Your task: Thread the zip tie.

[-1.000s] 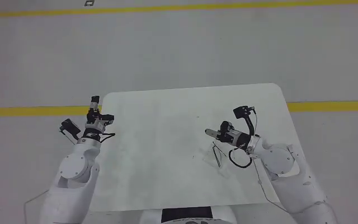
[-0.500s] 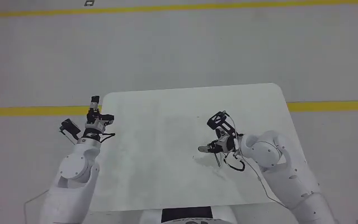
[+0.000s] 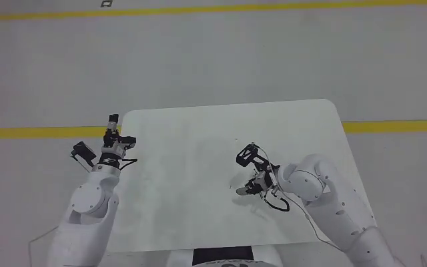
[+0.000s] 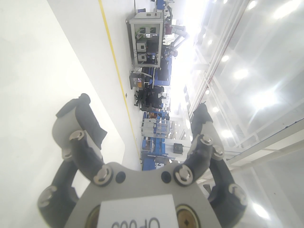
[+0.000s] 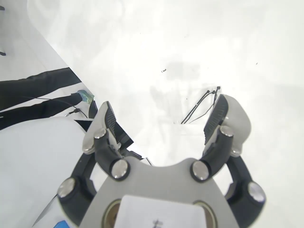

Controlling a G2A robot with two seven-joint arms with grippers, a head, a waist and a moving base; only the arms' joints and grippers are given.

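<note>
Table (image 3: 193, 140), zip ties (image 5: 198, 106) pointing away from gripper (image 5: 164, 100)

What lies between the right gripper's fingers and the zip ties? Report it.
Right wrist view: only bare white table between the open right gripper and the zip ties, which lie close by one finger, apparently under clear plastic.

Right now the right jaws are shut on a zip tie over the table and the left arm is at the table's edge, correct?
Not quite: the right jaws are open and hold nothing. The zip ties lie loose on the table close by one fingertip, as the right wrist view shows. The left arm is at the table's edge, as you said.
</note>
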